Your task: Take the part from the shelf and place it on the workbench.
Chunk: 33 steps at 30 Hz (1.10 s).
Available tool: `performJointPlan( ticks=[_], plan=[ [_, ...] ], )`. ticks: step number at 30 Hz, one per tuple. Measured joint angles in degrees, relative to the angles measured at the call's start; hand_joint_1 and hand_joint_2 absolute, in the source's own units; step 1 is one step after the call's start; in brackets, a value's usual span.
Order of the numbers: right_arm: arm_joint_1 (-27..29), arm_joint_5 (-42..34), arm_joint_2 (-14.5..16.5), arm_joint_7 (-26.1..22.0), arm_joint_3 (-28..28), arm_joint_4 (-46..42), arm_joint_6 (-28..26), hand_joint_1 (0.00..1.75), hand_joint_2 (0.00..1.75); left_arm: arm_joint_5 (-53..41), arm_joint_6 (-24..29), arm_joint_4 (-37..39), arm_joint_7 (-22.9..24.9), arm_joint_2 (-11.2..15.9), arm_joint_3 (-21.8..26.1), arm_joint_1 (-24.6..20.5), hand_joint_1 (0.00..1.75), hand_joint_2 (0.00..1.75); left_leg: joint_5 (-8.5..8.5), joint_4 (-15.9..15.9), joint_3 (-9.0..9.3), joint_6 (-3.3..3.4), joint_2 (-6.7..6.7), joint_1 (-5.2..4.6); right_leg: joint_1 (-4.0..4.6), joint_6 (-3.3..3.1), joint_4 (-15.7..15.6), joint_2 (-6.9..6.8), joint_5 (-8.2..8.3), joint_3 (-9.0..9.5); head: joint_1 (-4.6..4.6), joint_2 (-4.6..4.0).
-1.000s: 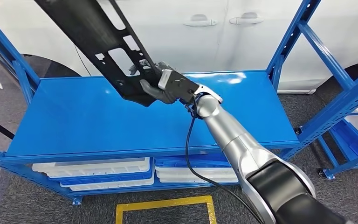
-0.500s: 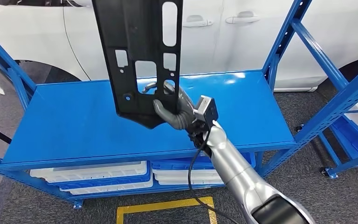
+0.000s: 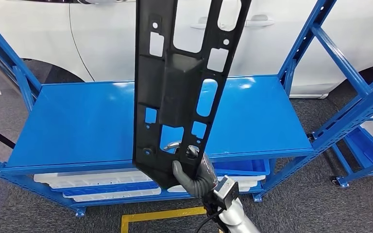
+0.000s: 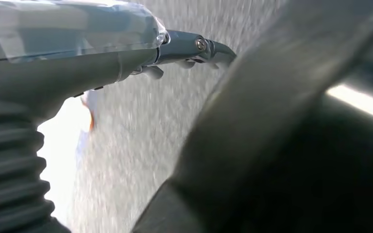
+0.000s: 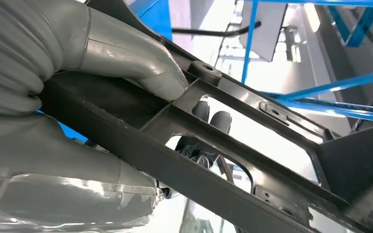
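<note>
My right hand [image 3: 194,175] grips the black part [image 3: 177,92] at its lower end, thumb [image 5: 145,68] pressed on one face and fingers [image 5: 212,116] curled through a cutout on the other. I hold the part nearly upright in the air in front of the blue shelf [image 3: 77,121], clear of its top board. White trays [image 3: 102,180] lie on the lower level, and a white car [image 3: 272,39] stands behind. My left hand [image 4: 126,58] hangs over grey floor; I cannot tell how far its fingers are spread.
</note>
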Motion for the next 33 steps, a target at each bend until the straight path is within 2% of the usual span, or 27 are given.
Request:
performJointPlan(
  ticks=[2,3,4,7,8,9,11,12,13,14,15,16,18,20,23,24,26,28,29,30,31,33],
  plan=[
    [1.59,1.53,-0.16,0.55,0.32,-3.03,-0.92,1.75,1.75,-4.06,1.90,0.00,1.08,-0.27,-0.33,-0.55,0.00,1.75,-0.13,0.04,0.10,-0.22,-0.05,-0.12,0.25,-0.75,-7.81,0.08,3.00,4.07,-0.01,0.00],
    [2.21,2.00,-0.22,0.70,0.47,-4.35,-1.19,1.75,1.75,-5.74,2.57,-0.01,1.60,-0.36,-0.56,-0.84,0.00,1.75,-0.21,0.07,0.10,-0.44,-0.08,-0.18,0.42,-1.03,-10.41,0.11,3.70,5.39,-0.01,0.00],
    [2.75,2.36,-0.28,0.81,0.62,-5.46,-1.40,1.75,1.75,-6.99,3.06,-0.01,2.04,-0.44,-0.86,-1.10,0.00,1.75,-0.28,0.06,0.09,-0.73,-0.09,-0.20,0.61,-1.25,-11.73,0.14,3.83,6.03,-0.01,0.00],
    [4.07,3.15,-0.38,1.14,0.93,-7.92,-2.02,1.75,1.75,-8.49,4.40,-0.03,2.98,-0.61,-1.78,-1.55,0.00,1.75,-0.62,0.15,0.19,-1.74,0.21,-0.21,0.48,-1.84,-12.51,0.03,4.07,6.36,-0.01,0.00],
    [4.40,3.34,-0.39,1.28,1.01,-8.62,-2.12,1.75,1.75,-8.57,5.00,-0.04,3.14,-0.62,-1.95,-1.74,0.00,1.75,-1.42,1.16,-0.16,-2.06,0.54,-0.20,0.30,-2.15,-12.82,-0.09,4.19,6.53,-0.02,0.00],
    [4.70,3.47,-0.39,1.40,1.07,-9.25,-2.22,1.75,1.75,-8.56,5.57,-0.05,3.09,-0.62,-2.05,-2.00,0.00,1.75,-2.80,3.29,-1.04,-2.36,0.88,-0.15,0.14,-2.41,-13.05,-0.26,4.28,6.68,-0.02,0.00],
    [5.38,3.71,-0.41,1.58,1.12,-10.25,-2.51,1.75,1.75,-8.58,6.15,-0.10,2.38,-0.62,-2.10,-2.60,0.00,1.75,-6.55,10.45,-4.25,-2.91,1.26,0.15,0.16,-2.76,-13.10,-0.60,4.20,6.75,-0.02,0.00],
    [5.73,3.80,-0.42,1.64,1.12,-10.57,-2.68,1.75,1.75,-8.60,6.07,-0.12,1.88,-0.62,-2.10,-2.81,0.00,1.75,-7.82,13.82,-5.79,-3.14,1.29,0.28,0.20,-2.81,-13.09,-0.73,4.17,6.76,-0.02,0.00],
    [6.01,3.88,-0.43,1.68,1.12,-10.82,-2.80,1.75,1.75,-8.61,5.92,-0.13,1.49,-0.62,-2.10,-2.93,0.00,1.75,-8.26,15.89,-6.73,-3.30,1.30,0.37,0.23,-2.85,-13.07,-0.80,4.14,6.78,-0.02,0.00],
    [6.19,3.93,-0.44,1.73,1.12,-10.99,-2.87,1.75,1.75,-8.62,5.76,-0.13,1.24,-0.62,-2.10,-2.99,0.00,1.75,-8.01,16.56,-7.01,-3.38,1.31,0.43,0.25,-2.86,-13.05,-0.81,4.13,6.80,-0.02,0.00],
    [6.31,3.96,-0.44,1.77,1.12,-11.12,-2.89,1.75,1.75,-8.60,5.63,-0.13,1.09,-0.62,-2.10,-3.05,0.00,1.75,-6.89,15.32,-6.39,-3.40,1.32,0.46,0.26,-2.84,-13.02,-0.80,4.11,6.86,-0.02,0.00],
    [6.37,3.98,-0.44,1.79,1.12,-11.23,-2.88,1.75,1.75,-8.60,5.48,-0.13,0.95,-0.62,-2.10,-3.12,0.00,1.75,-5.22,12.55,-5.03,-3.35,1.34,0.46,0.26,-2.79,-12.97,-0.78,4.07,6.94,-0.02,0.00],
    [6.45,3.98,-0.44,1.78,1.12,-11.42,-2.88,1.75,1.75,-8.63,5.07,-0.13,0.64,-0.58,-2.09,-3.36,0.00,1.75,-1.81,4.75,-1.22,-2.97,1.56,0.35,0.42,-2.53,-12.73,-0.76,3.89,7.07,-0.02,0.00],
    [6.57,3.97,-0.44,1.69,1.12,-11.53,-2.91,1.75,1.75,-8.66,4.78,-0.13,0.43,-0.55,-2.08,-3.59,0.00,1.75,-0.53,0.09,0.95,-2.35,1.74,0.15,0.64,-2.07,-12.51,-0.78,3.80,6.95,-0.02,0.00],
    [6.87,3.97,-0.51,1.67,1.12,-11.57,-2.89,1.75,1.75,-8.62,4.75,-0.13,0.84,-0.61,-2.03,-3.70,0.00,1.75,-0.33,-0.77,1.11,-1.42,1.68,0.19,0.59,-1.27,-12.34,-0.76,3.78,6.78,-0.02,0.00],
    [6.96,3.96,-0.57,1.69,1.12,-11.58,-2.87,1.75,1.75,-8.63,4.81,-0.13,1.25,-0.67,-1.96,-3.74,0.00,1.75,-0.05,-1.02,1.20,-1.12,1.72,0.32,0.53,-0.91,-11.68,-0.64,3.18,6.55,-0.02,0.00],
    [7.17,3.80,-0.75,1.76,1.12,-11.59,-2.68,1.75,1.75,-8.60,4.92,-0.13,2.17,-0.78,-1.61,-3.87,0.00,1.75,0.45,-1.35,1.21,-0.70,1.82,0.61,0.20,-0.12,-7.03,-0.39,-0.11,4.61,-0.02,0.00],
    [7.32,3.23,-0.96,1.98,1.12,-11.53,-2.00,1.75,1.75,-8.56,4.89,-0.13,2.78,-0.79,-1.20,-3.96,0.00,1.75,0.68,-1.27,0.84,-0.59,1.85,0.68,-0.27,0.54,0.26,-0.34,-3.93,1.44,-0.02,0.00],
    [7.36,2.83,-1.05,2.19,1.12,-11.49,-1.53,1.75,1.75,-8.54,4.82,-0.13,2.98,-0.80,-1.05,-3.98,0.00,1.75,0.75,-1.20,0.66,-0.63,1.84,0.73,-0.50,0.77,2.58,-0.34,-4.62,0.51,-0.02,0.00],
    [7.32,2.42,-1.12,2.43,1.12,-11.46,-1.11,1.75,1.75,-8.55,4.71,-0.13,3.14,-0.80,-0.93,-3.99,0.00,1.75,0.80,-1.09,0.50,-0.69,1.82,0.79,-0.72,0.96,2.82,-0.35,-4.14,0.59,-0.02,0.00],
    [7.22,2.06,-1.16,2.62,1.12,-11.44,-0.83,1.75,1.75,-8.55,4.59,-0.13,3.22,-0.80,-0.81,-4.00,0.00,1.75,0.84,-0.95,0.37,-0.81,1.78,0.89,-0.95,1.12,0.87,-0.35,-2.70,1.75,-0.02,0.00],
    [6.90,1.62,-1.20,2.82,1.12,-11.45,-0.58,1.75,1.75,-8.55,4.34,-0.13,3.29,-0.83,-0.60,-4.10,0.00,1.75,0.83,-0.49,0.03,-1.33,1.65,0.97,-1.27,1.29,-6.70,-0.25,0.74,5.83,-0.01,0.00]
  ],
)
